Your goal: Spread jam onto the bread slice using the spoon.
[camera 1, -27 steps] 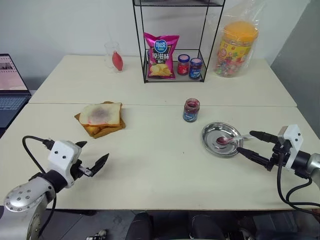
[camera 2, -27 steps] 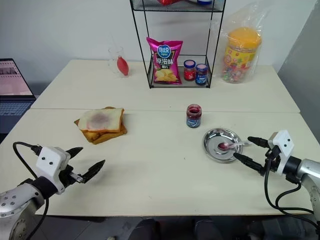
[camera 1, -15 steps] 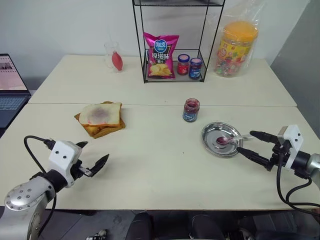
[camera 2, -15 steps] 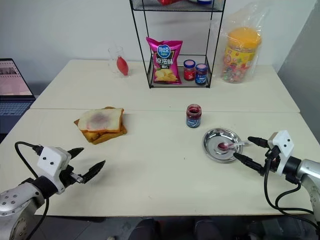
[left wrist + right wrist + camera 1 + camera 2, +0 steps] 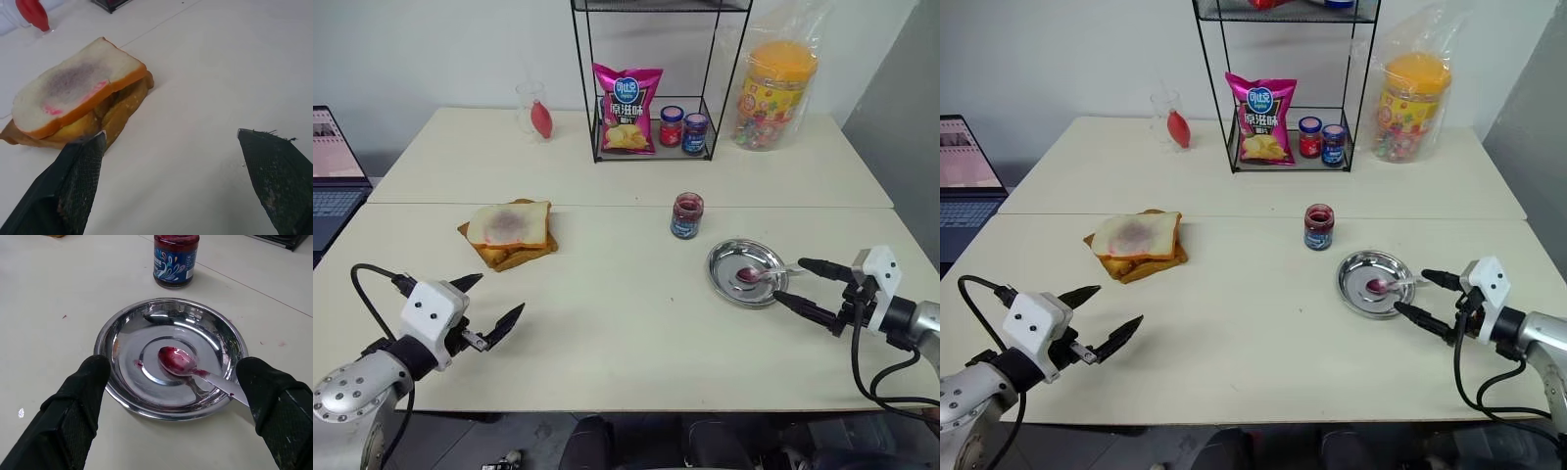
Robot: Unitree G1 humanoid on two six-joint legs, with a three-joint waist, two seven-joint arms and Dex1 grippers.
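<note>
Both grippers are wide open and empty: left gripper (image 5: pixel 487 311) hovers at 7 o'clock of the bread slice (image 5: pixel 510 223), which tops the toast stack (image 5: pixel 509 252) on the table (image 5: pixel 626 323). Right gripper (image 5: pixel 800 286) sits at 3 o'clock of the metal plate (image 5: pixel 724 284) holding the spoon (image 5: pixel 762 273). Jam jar (image 5: pixel 686 215) stands just beside the plate, at its 11.

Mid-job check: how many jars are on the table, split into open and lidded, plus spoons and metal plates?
Open jam jars: 1, the jam near the middle of the table.
Lidded small jars: 2, the red jar and the blue jar in the wire rack.
Spoons: 1, the spoon lying in the plate.
Metal plates: 1, the plate.
Total: 5.
</note>
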